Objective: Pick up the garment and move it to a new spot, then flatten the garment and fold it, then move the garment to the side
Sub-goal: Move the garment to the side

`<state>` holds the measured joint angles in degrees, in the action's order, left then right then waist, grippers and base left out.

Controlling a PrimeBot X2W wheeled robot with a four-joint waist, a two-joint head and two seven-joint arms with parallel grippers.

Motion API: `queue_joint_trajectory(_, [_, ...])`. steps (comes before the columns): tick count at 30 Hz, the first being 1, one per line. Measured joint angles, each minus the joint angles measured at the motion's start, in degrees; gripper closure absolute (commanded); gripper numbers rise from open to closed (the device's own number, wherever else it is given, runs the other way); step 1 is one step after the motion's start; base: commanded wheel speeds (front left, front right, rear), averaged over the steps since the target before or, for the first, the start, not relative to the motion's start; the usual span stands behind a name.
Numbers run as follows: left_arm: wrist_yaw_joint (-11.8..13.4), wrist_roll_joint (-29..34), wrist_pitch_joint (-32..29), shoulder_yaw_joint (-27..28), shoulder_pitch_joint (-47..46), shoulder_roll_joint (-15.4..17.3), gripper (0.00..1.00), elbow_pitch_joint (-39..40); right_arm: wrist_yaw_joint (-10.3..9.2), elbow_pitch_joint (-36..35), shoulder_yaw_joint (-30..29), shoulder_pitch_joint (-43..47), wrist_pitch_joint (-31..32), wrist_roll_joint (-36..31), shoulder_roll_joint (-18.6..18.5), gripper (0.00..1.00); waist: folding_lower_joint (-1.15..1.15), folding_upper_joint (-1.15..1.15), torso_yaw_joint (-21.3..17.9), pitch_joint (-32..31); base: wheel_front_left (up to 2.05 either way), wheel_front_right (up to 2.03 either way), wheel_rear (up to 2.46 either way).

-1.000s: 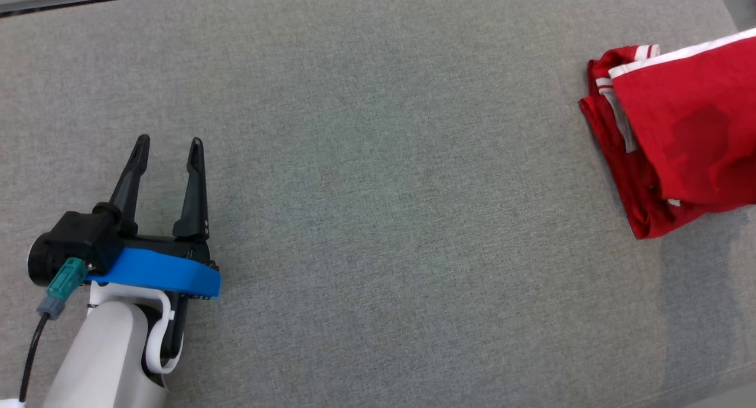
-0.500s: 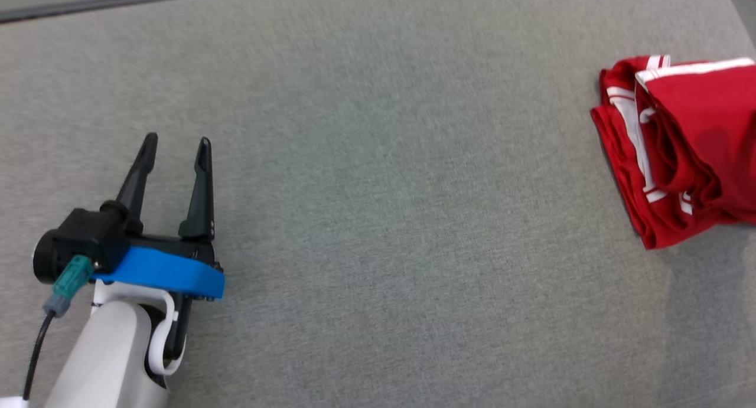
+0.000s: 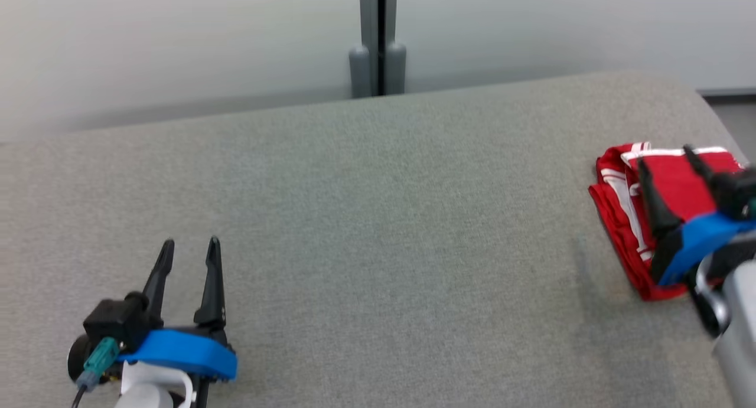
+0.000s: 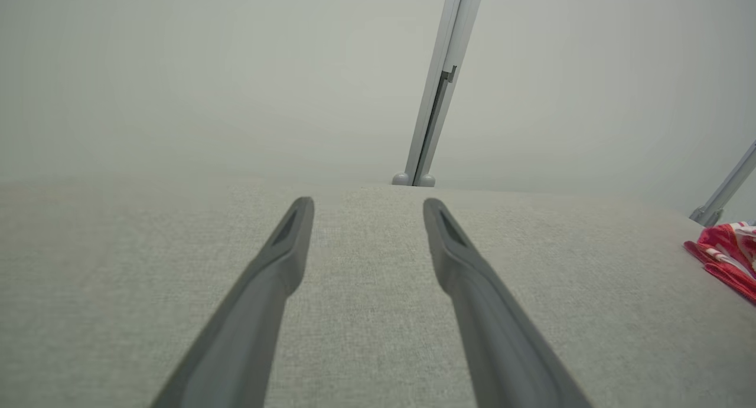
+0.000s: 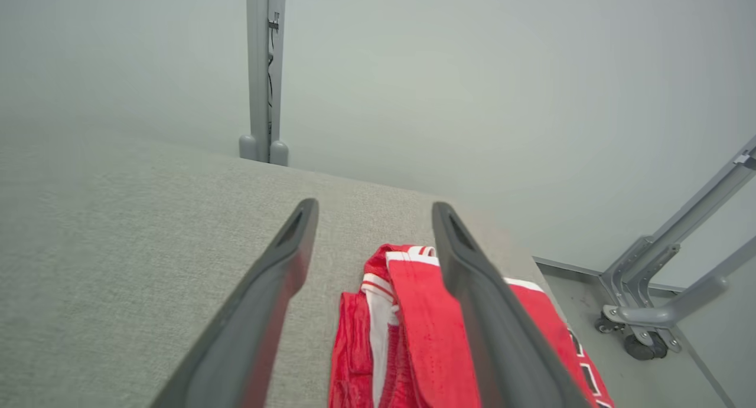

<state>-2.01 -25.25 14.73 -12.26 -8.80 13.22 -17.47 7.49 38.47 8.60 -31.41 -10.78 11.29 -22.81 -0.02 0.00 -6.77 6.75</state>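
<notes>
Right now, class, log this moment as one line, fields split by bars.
garment: folded, right end of grey surface | left pincer: open, empty, over bare surface | right pincer: open over garment, gripping nothing

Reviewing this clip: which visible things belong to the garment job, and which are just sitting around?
Job: red garment, folded; right gripper, open over it; left gripper, open, well apart.
Bystanders: grey post behind the surface; wheeled metal frame on the floor.
</notes>
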Motion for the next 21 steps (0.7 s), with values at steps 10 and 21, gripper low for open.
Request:
queue_joint_trajectory(10, [1.04,-0.07,0.25,2.07,6.59,-0.91,0.00,0.94,0.00,-17.40,-8.83,20.78,0.76,-3.81,14.06,0.00,0.01,0.00,2.97,-5.09,0.00,0.00,0.00])
queue_joint_trajectory(21, [0.97,-0.03,0.26,2.37,8.05,-2.23,0.00,0.47,0.00,-23.04,-9.29,24.62,4.55,-5.94,17.37,0.00,0.01,0.00,5.36,-7.58,0.00,0.00,0.00])
